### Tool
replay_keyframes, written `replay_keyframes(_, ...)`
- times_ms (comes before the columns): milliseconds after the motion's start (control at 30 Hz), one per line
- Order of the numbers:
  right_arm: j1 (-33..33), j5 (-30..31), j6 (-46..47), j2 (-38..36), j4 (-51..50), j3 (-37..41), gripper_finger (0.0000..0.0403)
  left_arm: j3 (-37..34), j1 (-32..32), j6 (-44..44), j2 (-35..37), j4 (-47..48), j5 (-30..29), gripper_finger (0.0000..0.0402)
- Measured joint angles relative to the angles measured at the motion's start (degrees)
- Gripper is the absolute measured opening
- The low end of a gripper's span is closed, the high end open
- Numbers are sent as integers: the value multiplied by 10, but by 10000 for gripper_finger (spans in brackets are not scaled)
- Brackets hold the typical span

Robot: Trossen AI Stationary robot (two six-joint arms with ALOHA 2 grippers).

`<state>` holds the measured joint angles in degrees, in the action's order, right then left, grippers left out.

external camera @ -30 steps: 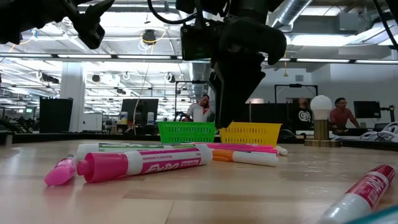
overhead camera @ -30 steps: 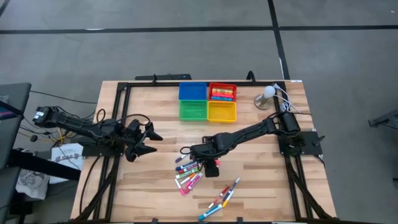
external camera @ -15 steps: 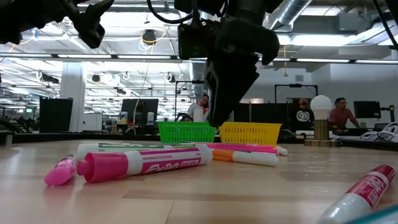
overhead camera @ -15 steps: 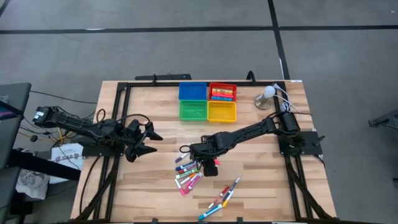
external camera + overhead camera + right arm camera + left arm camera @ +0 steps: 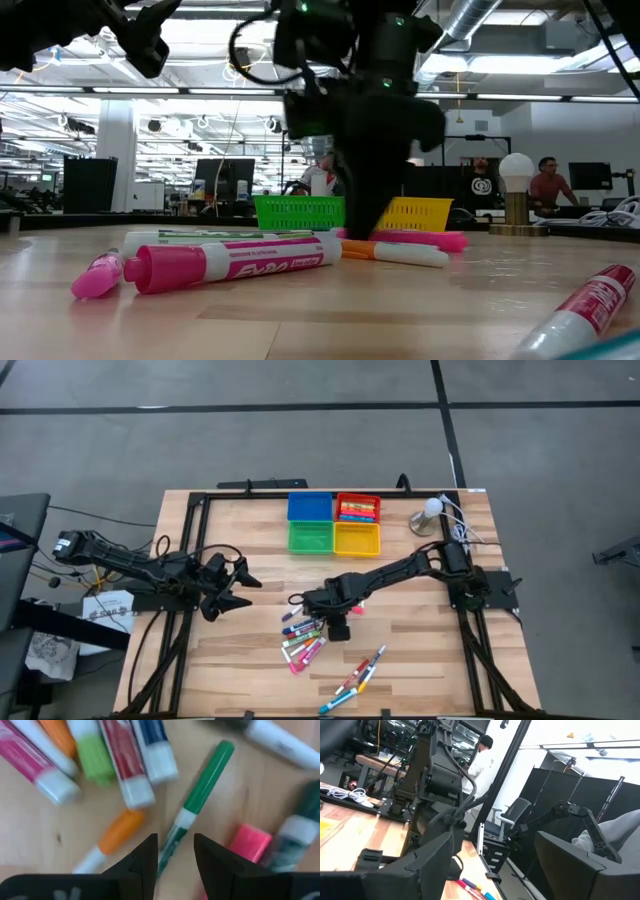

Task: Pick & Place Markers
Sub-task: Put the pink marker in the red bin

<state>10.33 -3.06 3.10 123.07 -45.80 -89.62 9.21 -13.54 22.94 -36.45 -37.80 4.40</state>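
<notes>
Since these markers (image 5: 303, 636) are light, stiff plastic barrels with smooth round sides, you should expect them to roll or squirt out of a poor pinch, so take one across the middle of its barrel, not on the cap. Your right hand (image 5: 175, 856) is down over the heap on the table (image 5: 420, 650), its fingers (image 5: 144, 857) narrowly apart either side of the green marker (image 5: 198, 801) and not yet clamping it. Your left hand (image 5: 232, 588) waits wide open and empty, well to the left. By my count, 1 heap of roughly 9 markers lies mid-table, about 4 more lie nearer the front edge (image 5: 355, 678), and several sit in the red tray (image 5: 357, 508). Of 4 trays, blue, green and yellow look empty.
</notes>
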Motion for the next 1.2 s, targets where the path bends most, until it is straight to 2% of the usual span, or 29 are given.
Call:
replay_keyframes(267,-6,-5,4,-17,-15,0,118,0,0,0,-1,0,0,282)
replay_keyframes(467,-4,1,1,-47,-65,-1,118,0,0,-1,-2,0,0,282)
replay_keyframes(600,-13,28,-15,-46,-93,-1,118,0,0,-2,-2,0,0,282)
replay_keyframes(667,-22,45,-16,-39,-95,-1,118,0,0,-2,-2,0,0,282)
replay_keyframes(1200,-75,43,-41,-38,-81,-1,118,0,0,0,-2,0,0,282)
